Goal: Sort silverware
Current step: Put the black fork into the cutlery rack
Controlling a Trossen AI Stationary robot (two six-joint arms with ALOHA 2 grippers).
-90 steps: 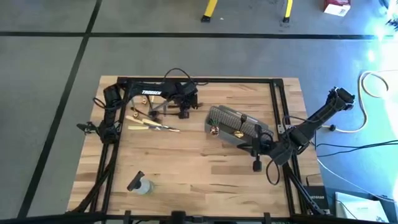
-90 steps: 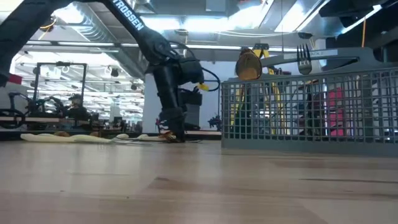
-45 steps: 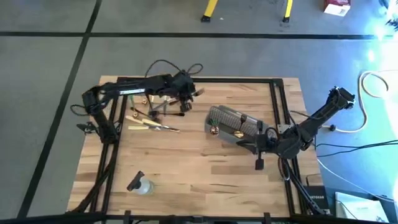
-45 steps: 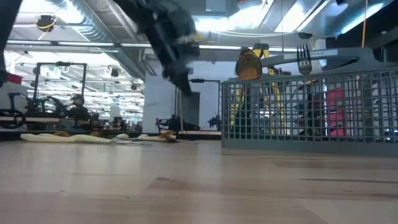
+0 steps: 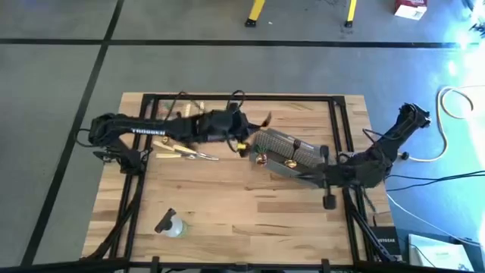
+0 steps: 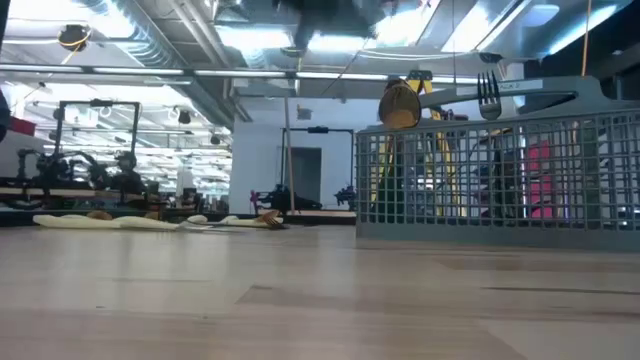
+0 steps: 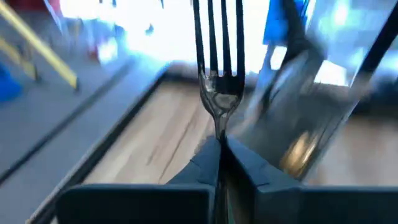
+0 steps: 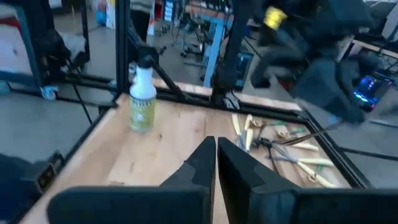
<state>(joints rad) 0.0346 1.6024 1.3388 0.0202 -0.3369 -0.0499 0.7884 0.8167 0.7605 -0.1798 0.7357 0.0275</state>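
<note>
Pale wooden table (image 5: 227, 205) under a dark frame, workshop floor all round. Has swung across within the last second: left tool (image 7: 221, 146), gone from the loose pile of silverware (image 5: 186, 152) at the far left of the table and now raised just beside the grey mesh basket (image 5: 292, 152). Pinched tight on the handle of a fork (image 7: 219, 93), tines pointing away from the wrist. Probably means the pick is done and only the drop into a compartment is left for this piece.

Looks slim and dark against the bright room, that fork, with a shiny neck below the tines; blurred, so hard to tell the true colour. Already standing in the basket: a gold spoon (image 6: 398, 103) and a dark fork (image 6: 488, 95), both poking above the rim. Still lying flat in the pile: several pale tan pieces, so plenty left to sort.

Waiting near the basket's right end: right tool (image 8: 216, 146), fingers pressed together on nothing. Standing well apart near the front edge: a small clear bottle (image 5: 173, 226).
</note>
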